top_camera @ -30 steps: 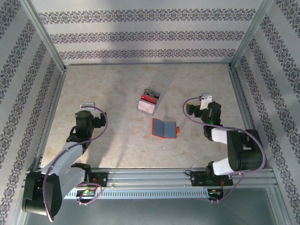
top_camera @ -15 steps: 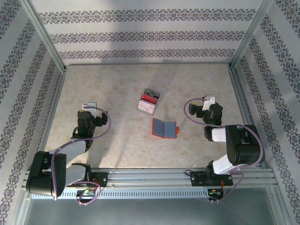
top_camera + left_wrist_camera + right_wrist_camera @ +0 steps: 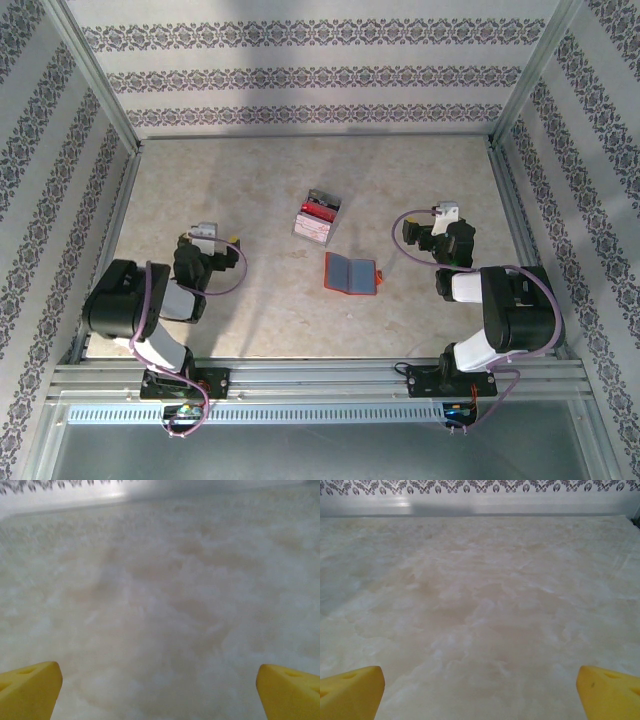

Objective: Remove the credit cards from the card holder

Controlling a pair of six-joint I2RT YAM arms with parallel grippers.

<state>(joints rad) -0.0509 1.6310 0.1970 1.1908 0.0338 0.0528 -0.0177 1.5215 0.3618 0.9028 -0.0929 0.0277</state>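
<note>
Lying open between left gripper (image 3: 206, 237) and right gripper (image 3: 445, 213), nearer right: card holder (image 3: 351, 273), orange-red, grey-blue pockets; cards too small to discern. Both grippers spread wide, empty; fingertips (image 3: 30, 690) cropped.

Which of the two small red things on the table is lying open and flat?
The orange-red folding card holder, spread flat showing grey-blue inner pockets. The clear plastic box with red contents lies farther back.

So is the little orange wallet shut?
No, the card holder lies unfolded on the table, with its grey-blue inner pockets facing up.
</note>
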